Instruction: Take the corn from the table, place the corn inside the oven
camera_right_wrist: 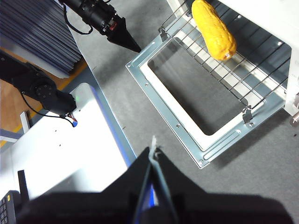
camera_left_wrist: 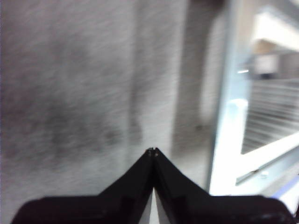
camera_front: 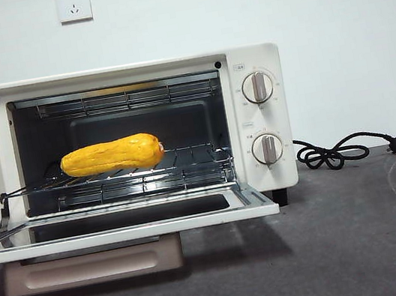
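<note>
the corn [camera_front: 112, 155] is lying on the rack [camera_front: 185, 159] inside the oven [camera_front: 252, 59] — left of its knobs [camera_front: 258, 87]; the oven is sitting on the table [camera_front: 351, 244], its door [camera_front: 120, 225] hanging open in front — the cord [camera_front: 335, 151] is lying to its right.

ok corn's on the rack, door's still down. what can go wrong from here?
1. The corn lies loose on the wire rack, which looks pulled partly forward in the right wrist view; a bump could roll it.
2. The oven door hangs open over the table; if an arm comes back to close it, it could clip the edge.
3. Both the left gripper and right gripper are shut, so either would likely need opening before regrasping.
</note>
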`<state>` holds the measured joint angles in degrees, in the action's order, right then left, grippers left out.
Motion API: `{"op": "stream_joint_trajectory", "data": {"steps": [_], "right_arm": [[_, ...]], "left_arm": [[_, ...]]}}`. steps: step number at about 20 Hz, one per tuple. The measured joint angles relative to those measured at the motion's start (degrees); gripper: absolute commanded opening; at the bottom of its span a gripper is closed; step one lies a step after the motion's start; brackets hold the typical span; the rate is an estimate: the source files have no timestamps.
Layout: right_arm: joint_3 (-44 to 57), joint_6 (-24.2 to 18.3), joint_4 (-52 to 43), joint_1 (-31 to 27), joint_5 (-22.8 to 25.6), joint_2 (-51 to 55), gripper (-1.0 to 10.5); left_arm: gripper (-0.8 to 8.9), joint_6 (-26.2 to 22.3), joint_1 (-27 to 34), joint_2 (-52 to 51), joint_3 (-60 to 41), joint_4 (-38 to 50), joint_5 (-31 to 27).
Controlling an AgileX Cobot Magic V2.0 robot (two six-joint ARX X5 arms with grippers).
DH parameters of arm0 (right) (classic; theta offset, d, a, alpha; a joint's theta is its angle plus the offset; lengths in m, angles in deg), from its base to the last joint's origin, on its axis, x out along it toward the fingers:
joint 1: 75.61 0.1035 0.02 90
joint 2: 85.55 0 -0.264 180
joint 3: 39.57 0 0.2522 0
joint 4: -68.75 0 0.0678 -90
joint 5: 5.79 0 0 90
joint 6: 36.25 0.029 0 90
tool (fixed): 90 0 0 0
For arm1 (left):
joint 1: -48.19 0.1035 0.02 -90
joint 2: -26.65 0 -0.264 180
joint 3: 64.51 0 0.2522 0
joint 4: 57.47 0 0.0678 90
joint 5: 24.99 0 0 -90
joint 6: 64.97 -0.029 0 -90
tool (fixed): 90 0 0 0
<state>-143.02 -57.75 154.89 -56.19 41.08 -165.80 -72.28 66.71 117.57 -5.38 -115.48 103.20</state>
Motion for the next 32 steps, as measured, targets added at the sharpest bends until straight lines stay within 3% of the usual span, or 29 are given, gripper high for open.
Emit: {"op": "stream_joint_trajectory", "data": {"steps": [7, 16, 26, 32], "right_arm": [[0.0, -0.35, 0.02, 0.0, 0.0, 0.0, -0.2], [0.0, -0.39, 0.02, 0.0, 0.0, 0.0, -0.2], [0.0, -0.42, 0.7, 0.0, 0.0, 0.0, -0.2], [0.0, -0.39, 0.72, 0.0, 0.0, 0.0, -0.2]], "left_arm": [[-0.09, -1.51, -3.39, 3.56, 0.0, -1.84, 1.18], [-0.09, -4.59, -3.19, 4.66, 0.0, -2.91, 15.67], [-0.08, -4.63, -0.48, 4.66, 0.35, -3.78, 26.47], [-0.08, -4.48, -0.31, 4.66, 6.45, -4.52, 33.24]]}}
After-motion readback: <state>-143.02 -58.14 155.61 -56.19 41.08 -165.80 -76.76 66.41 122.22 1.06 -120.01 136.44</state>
